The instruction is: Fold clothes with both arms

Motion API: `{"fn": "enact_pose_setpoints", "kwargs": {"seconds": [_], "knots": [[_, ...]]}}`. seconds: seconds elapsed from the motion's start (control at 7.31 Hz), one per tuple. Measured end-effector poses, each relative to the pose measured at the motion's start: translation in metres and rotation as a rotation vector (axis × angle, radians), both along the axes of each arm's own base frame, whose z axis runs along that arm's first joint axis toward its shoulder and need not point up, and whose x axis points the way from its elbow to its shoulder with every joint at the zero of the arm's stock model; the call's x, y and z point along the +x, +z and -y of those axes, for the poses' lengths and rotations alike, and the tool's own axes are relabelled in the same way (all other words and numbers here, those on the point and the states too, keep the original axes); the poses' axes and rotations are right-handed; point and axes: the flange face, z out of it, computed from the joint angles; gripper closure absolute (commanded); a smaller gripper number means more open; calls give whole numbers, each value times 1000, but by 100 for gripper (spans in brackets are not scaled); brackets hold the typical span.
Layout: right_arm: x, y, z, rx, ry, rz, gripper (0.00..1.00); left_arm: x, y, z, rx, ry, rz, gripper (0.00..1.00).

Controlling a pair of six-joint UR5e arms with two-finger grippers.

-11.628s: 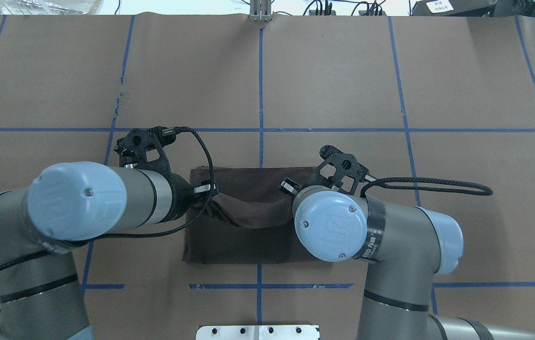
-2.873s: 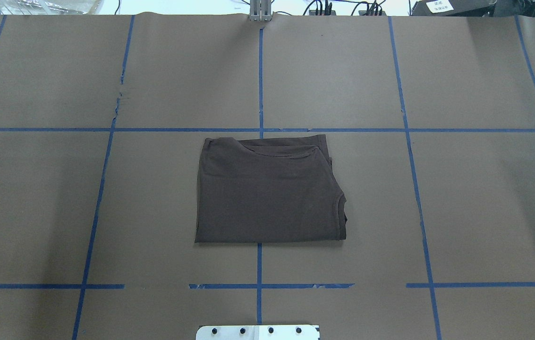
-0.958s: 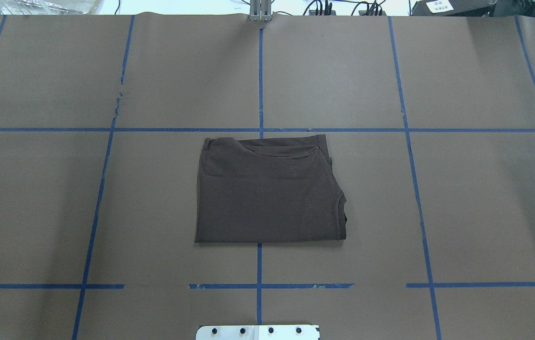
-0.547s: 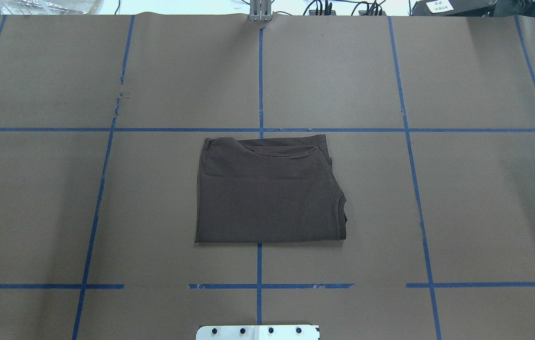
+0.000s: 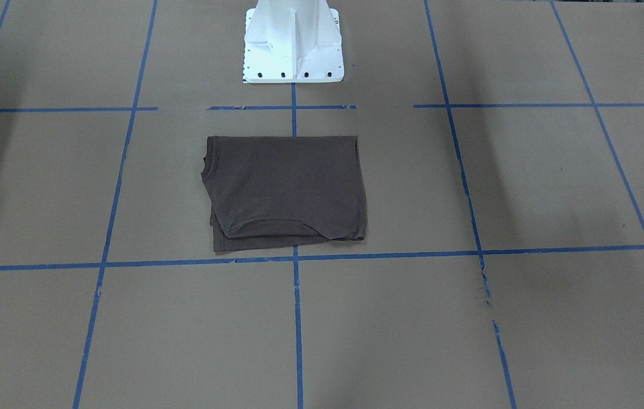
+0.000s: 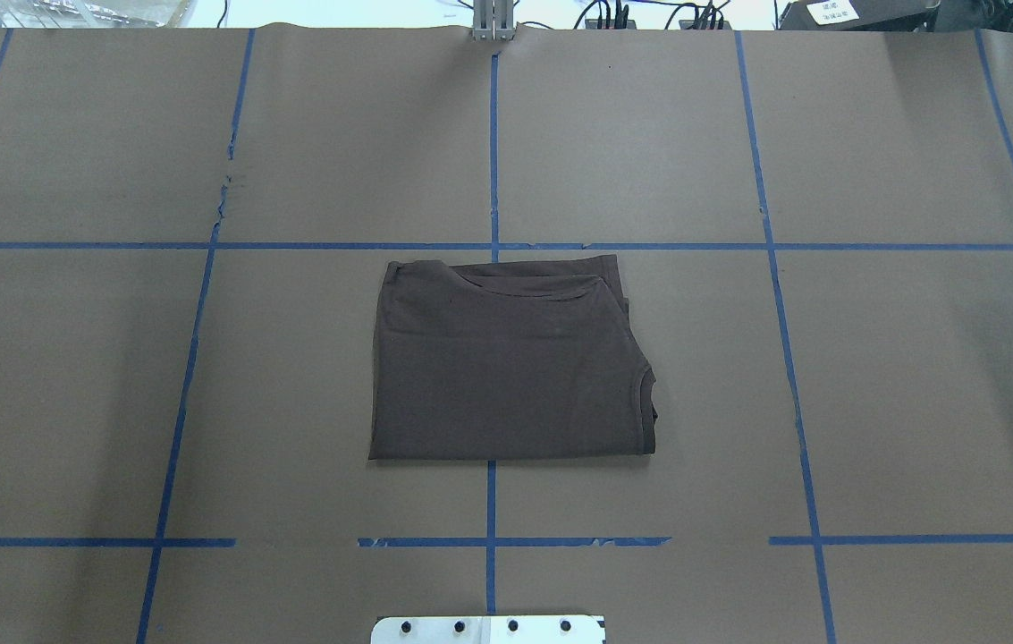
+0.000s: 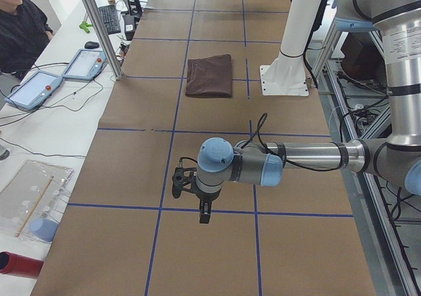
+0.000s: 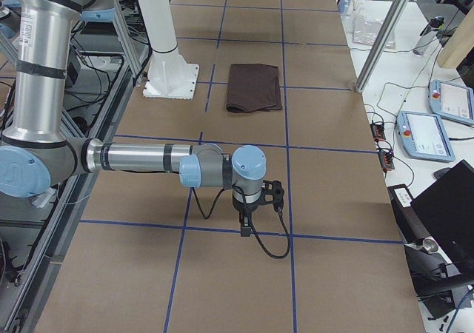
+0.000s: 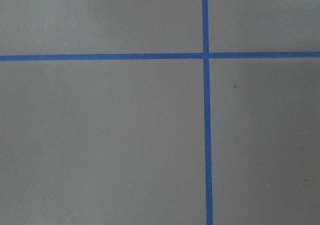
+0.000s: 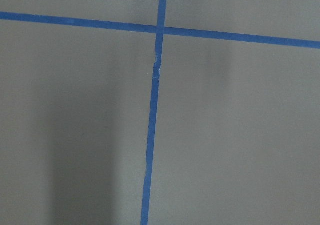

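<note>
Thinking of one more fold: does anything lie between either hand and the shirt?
Nothing visible does. Between the left hand, the right hand and the folded shirt lies only bare brown paper crossed by blue tape.

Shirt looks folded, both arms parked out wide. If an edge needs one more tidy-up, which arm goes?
Right, marginally. The left claw and right claw both hang far from the T-shirt, on opposite sides. One uneven part, the sleeve edge with layers peeking out, lies on the robot's right.
</note>
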Motion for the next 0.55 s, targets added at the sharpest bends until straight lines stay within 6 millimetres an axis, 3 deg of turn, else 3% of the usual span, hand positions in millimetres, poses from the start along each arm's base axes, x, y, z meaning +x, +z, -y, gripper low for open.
{"fn": "enact_pose_setpoints", "kwargs": {"seconds": [0.55], "knots": [[0,4,-2,-9,0,3,0,0,5,-1,-15,-1,0,0]]}}
